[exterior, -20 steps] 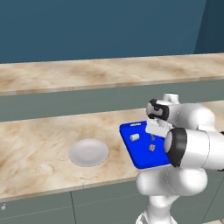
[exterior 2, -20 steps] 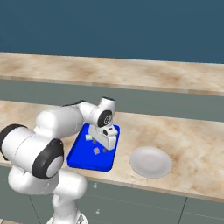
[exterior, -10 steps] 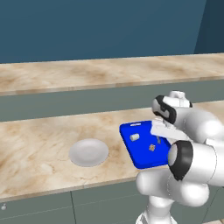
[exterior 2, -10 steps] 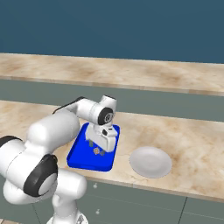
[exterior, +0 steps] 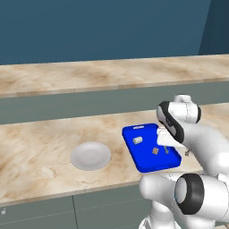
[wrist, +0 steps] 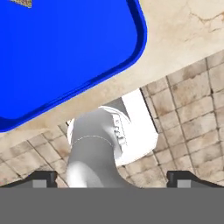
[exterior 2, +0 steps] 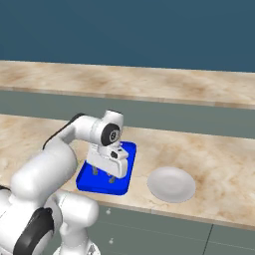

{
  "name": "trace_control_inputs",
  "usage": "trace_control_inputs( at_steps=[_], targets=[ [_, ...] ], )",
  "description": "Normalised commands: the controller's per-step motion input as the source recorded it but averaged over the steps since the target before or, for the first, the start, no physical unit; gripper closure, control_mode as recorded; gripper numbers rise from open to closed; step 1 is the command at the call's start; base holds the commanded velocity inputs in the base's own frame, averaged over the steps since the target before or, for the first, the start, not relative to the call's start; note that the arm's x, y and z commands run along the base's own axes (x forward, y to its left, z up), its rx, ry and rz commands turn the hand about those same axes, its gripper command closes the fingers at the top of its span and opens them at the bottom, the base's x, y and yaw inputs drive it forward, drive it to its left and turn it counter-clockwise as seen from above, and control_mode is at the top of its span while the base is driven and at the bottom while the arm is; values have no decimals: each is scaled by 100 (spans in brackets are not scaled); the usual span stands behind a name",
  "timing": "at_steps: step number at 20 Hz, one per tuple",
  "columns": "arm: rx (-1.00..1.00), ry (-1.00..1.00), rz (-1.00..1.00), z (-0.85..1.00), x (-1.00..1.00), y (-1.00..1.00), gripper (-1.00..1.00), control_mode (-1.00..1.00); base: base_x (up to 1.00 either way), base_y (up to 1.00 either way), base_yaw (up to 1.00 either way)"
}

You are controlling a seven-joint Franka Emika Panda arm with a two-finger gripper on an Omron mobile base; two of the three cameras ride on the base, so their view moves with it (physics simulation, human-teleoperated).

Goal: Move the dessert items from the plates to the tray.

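The blue tray (exterior: 144, 157) lies near the counter's front edge. On it rest the whitish cylinder (exterior: 137, 140) and the brown chunk (exterior: 155, 151). My gripper (exterior: 166, 151) hangs open just above the tray's right part, right of the brown chunk, with nothing between its fingers. In the right base view the gripper (exterior 2: 103, 175) stands over the tray (exterior 2: 127, 151) and hides both pieces. The hand view looks down past the tray's corner (wrist: 65, 52), with the brown chunk (wrist: 24, 2) at the top edge. One bare plate (exterior: 91, 155) sits left of the tray, another plate (exterior 2: 172, 184) right of it.
The marble counter's front edge (exterior: 67, 190) runs close below the tray and plates, with grey cabinet fronts under it. A second, higher counter (exterior: 89, 76) runs along the dark blue back wall. Tiled floor (wrist: 188, 109) lies beyond the counter edge.
The arm's elbow has swung lower and to the side while the hand stayed open over the tray, drifting slightly toward its near edge. Both pieces and the plates have not moved.
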Motion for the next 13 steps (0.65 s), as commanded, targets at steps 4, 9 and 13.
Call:
trace_control_inputs(
  at_steps=[4,9,13],
  targets=[
    [0,-5,22,22,-48,14,-100,-100,0,0,0],
    [0,-9,20,17,-46,15,-100,-100,0,0,0],
    [0,-24,13,4,-45,24,-100,-100,0,0,0]
  ],
)
